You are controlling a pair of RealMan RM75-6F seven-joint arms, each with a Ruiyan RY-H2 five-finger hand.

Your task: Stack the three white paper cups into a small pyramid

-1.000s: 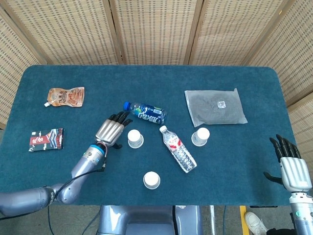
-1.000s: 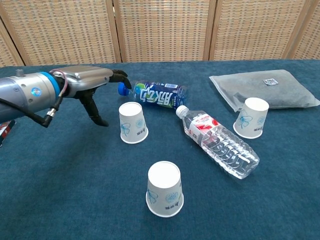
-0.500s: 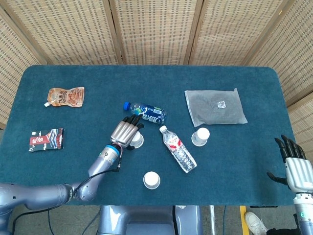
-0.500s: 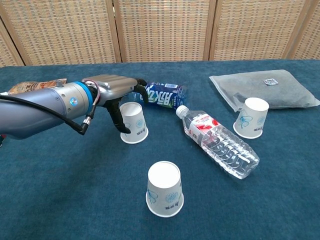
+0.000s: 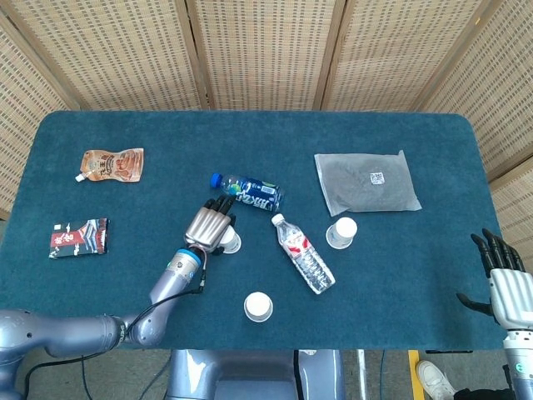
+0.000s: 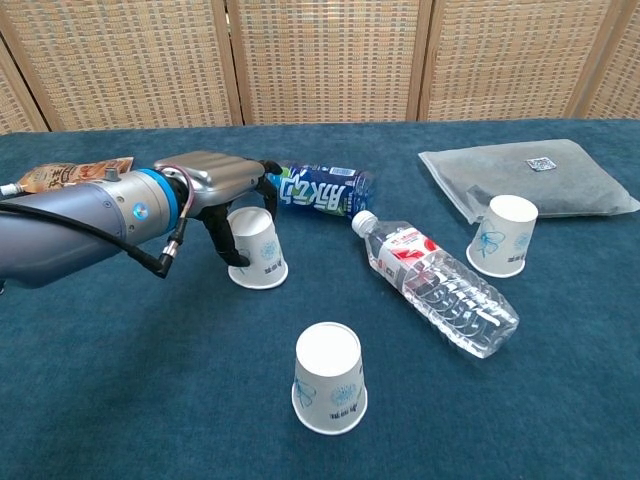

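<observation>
Three white paper cups stand upside down on the blue table. My left hand grips the left cup, thumb on its near-left side and fingers over its top and far side. That cup leans slightly, and in the head view the hand hides most of it. The near cup stands alone at the front centre. The right cup stands by the grey pouch. My right hand hangs open off the table's right front corner, holding nothing.
A blue drink bottle lies just behind the held cup. A clear water bottle lies between the cups. A grey pouch lies at the back right. At the left lie a snack pouch and a dark packet.
My left hand moved right from beside the left cup and closed around it; the cup shifted slightly left and tilted. My right hand stayed almost still.
</observation>
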